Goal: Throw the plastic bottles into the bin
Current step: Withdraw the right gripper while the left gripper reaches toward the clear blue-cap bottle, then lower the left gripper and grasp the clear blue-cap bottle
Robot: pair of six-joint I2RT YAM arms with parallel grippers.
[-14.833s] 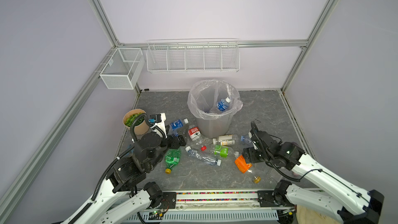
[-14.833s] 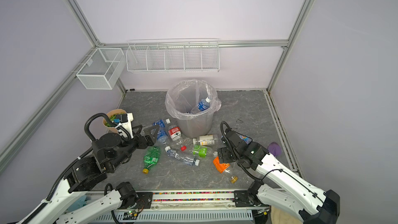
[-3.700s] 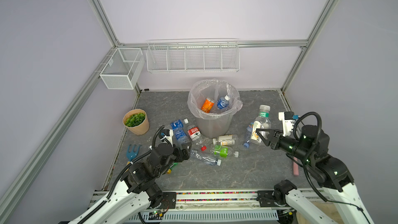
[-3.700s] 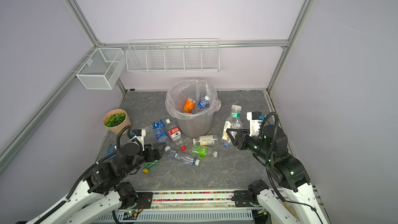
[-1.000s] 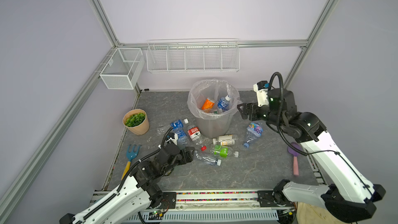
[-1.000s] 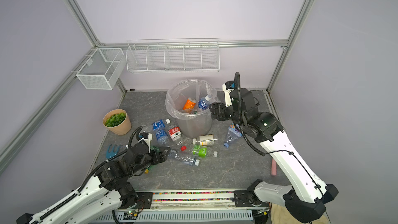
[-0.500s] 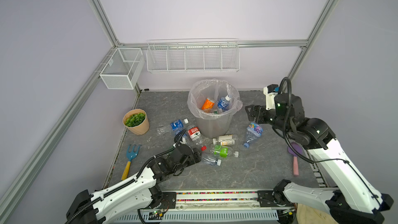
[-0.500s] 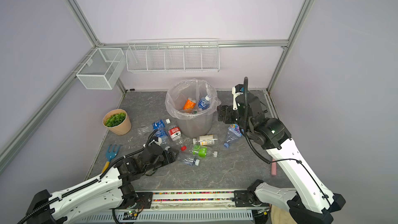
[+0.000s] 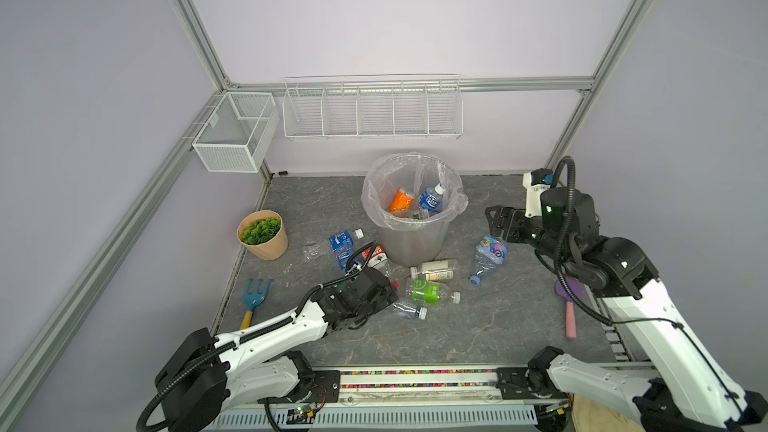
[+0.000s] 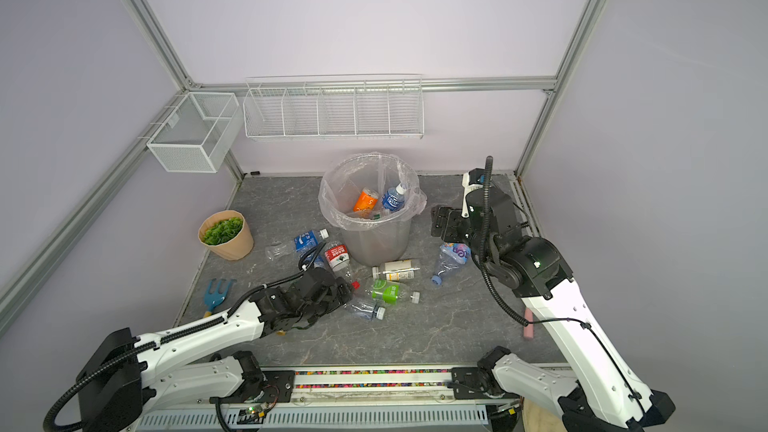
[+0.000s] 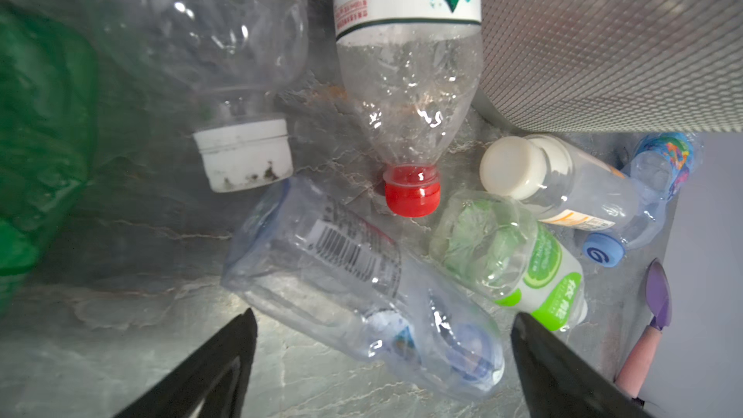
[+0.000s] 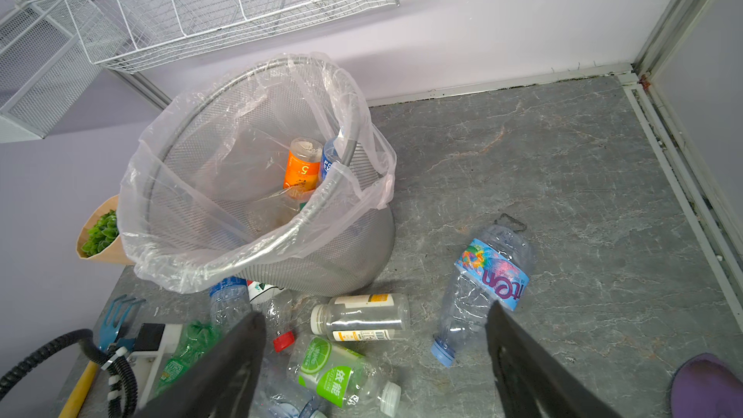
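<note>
Bottles litter the grey tabletop at the foot of the bin, which stands upright near the back wall. It already holds an orange-labelled bottle and a blue-labelled bottle, both leaning on end. The left end effector, jaws spread wide and empty, sits low before a crushed clear bottle lying on its side, cap to the right in both top views. Crowding it, a green-labelled bottle lies the same way, white cap right. A white-capped bottle lies just before the bin's foot, cap left, and a red-capped bottle points its cap to the front edge. The right end effector, likewise wide open and holding nothing, hangs right of the bin above a bright-labelled bottle whose blue cap points frontward. A potted plant, a blue hand rake and a purple-headed utensil sit at the tabletop's sides.
</note>
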